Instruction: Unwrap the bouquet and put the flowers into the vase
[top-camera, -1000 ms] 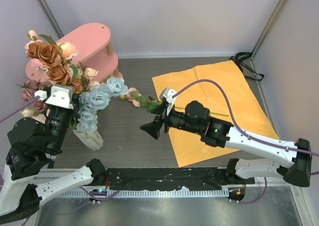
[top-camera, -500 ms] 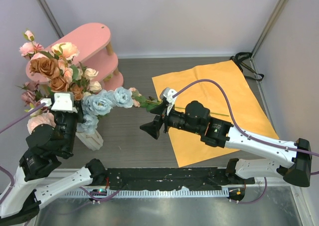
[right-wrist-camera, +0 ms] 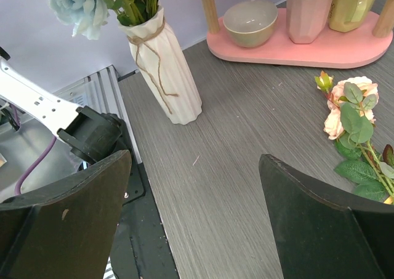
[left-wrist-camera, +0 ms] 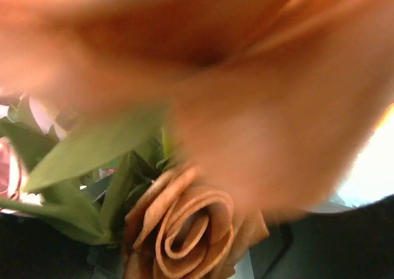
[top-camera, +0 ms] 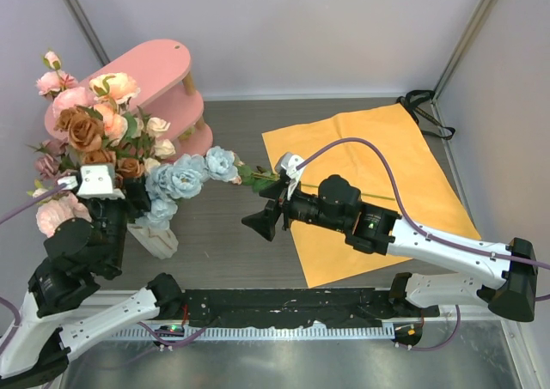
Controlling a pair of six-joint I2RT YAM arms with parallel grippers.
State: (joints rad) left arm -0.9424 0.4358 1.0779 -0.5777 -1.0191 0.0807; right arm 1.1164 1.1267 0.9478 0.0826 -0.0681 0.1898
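- Flowers crowd my left pincer; I cannot tell its state.
- My right pincer is spread over the bench, vase ahead to its left.

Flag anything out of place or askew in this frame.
One pink-and-cream sprig lies flat on the table near the orange sheet, outside the vase that holds the other flowers. Nothing looks spilled or broken.

The ribbed cream-white vase, twine tied at its neck, stands near the worktop's near edge, towards the left. Most flowers fill it: brown, peach, pink and pale-blue blooms. One pink-and-cream stem lies mid-worktop.
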